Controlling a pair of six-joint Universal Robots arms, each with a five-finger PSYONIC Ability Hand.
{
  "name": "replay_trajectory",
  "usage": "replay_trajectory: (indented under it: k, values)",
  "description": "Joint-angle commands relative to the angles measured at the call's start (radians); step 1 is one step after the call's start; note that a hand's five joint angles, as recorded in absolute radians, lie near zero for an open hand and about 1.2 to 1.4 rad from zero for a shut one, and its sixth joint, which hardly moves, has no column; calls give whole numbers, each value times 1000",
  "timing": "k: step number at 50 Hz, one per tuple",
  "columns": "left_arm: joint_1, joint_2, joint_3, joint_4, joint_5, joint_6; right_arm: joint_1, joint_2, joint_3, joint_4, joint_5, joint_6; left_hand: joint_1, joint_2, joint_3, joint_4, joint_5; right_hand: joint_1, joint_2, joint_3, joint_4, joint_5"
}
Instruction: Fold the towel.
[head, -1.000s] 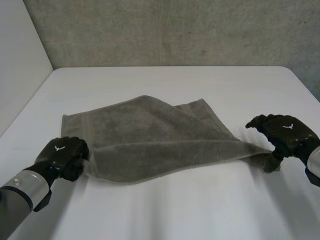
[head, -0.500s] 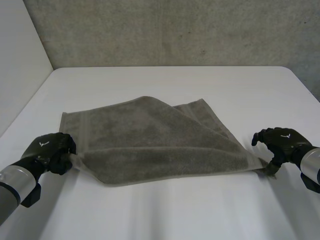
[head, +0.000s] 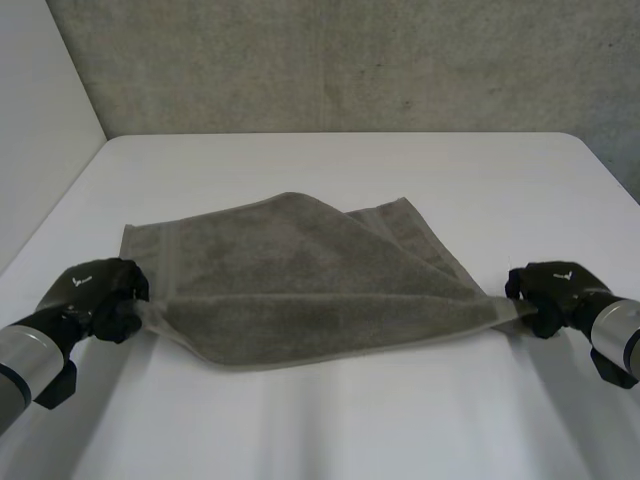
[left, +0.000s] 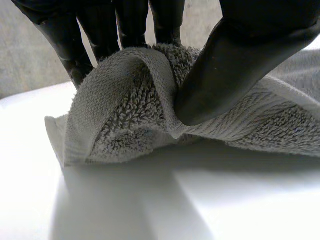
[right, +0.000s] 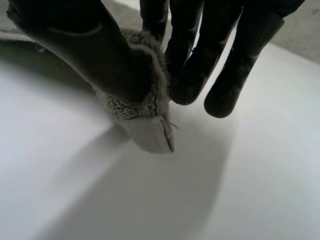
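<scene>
In the head view, we see the grey towel lying across the middle of the white desk. Its near edge is raised and slack between our left hand, toward the desk's left edge, and our right hand, toward its right edge.

In the left wrist view, thumb and fingers pinch a bunched corner just above the desk.

In the right wrist view, the thumb presses the other corner against the fingers, and a small tip hangs free below. We judge this shallow pinch the weak spot: more tension could pull the corner free, or drag the far layer askew and spoil the fold.
</scene>
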Motion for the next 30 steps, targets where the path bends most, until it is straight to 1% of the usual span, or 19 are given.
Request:
replay_trajectory:
  k: [1,2,4,5,7,8,10,11,13,14,16,17,19,23,25,27,28,29,30]
  values:
    - [41,113,68,-48,42,-144,-2,-186,-72,44,-5,61,108,62,73,42,103,65,63,51,59,56]
    - [41,113,68,-49,42,-144,-2,-186,-72,44,-5,62,108,62,73,42,103,65,63,51,59,56]
    - [57,169,117,-70,44,-222,-5,-302,-144,98,-12,86,108,62,73,42,103,65,63,51,59,56]
    - [57,170,117,-70,44,-223,-5,-303,-144,98,-12,86,108,62,73,42,103,65,63,51,59,56]
    - [60,226,183,-96,44,-293,-11,-397,-244,168,-12,95,108,62,73,42,103,65,63,51,59,56]
    - [60,252,217,-117,45,-322,-12,-398,-244,169,-12,95,108,62,73,42,103,65,63,51,59,56]
    - [58,275,254,-140,45,-342,-13,-473,-380,292,-15,88,108,62,73,42,103,65,63,51,59,56]
    - [58,276,254,-141,45,-342,-13,-473,-381,293,-15,88,108,62,73,42,103,65,63,51,59,56]
    - [57,312,342,-202,45,-376,-13,-493,-530,417,-20,83,108,62,73,42,103,65,63,51,59,56]
    - [57,312,343,-202,45,-376,-13,-493,-531,417,-20,83,108,62,73,42,103,65,63,51,59,56]
    - [54,323,430,-271,45,-390,-13,-485,-676,515,-20,69,108,62,73,42,103,65,63,51,59,56]
    - [54,323,430,-271,45,-390,-13,-485,-677,515,-20,69,108,62,73,42,103,65,63,51,59,56]
    - [46,310,507,-318,44,-403,-13,-456,-771,583,-11,30,108,62,73,42,103,65,63,51,59,56]
    - [44,290,565,-352,42,-417,-13,-388,-816,624,0,-20,108,62,73,42,103,65,63,51,59,56]
    - [44,254,584,-357,33,-420,-8,-350,-824,634,9,-46,108,62,73,42,103,65,63,51,59,56]
    - [28,163,623,-357,25,-419,11,-291,-825,638,49,-82,108,62,73,42,103,65,63,51,59,56]
    - [28,162,624,-357,25,-419,11,-291,-825,638,49,-83,108,62,73,42,103,65,63,51,59,56]
    - [9,112,648,-357,22,-417,46,-248,-825,638,82,-101,108,62,73,42,103,65,63,51,59,56]
    - [-14,51,674,-357,15,-413,47,-248,-825,638,83,-101,108,62,73,42,103,65,63,51,59,56]
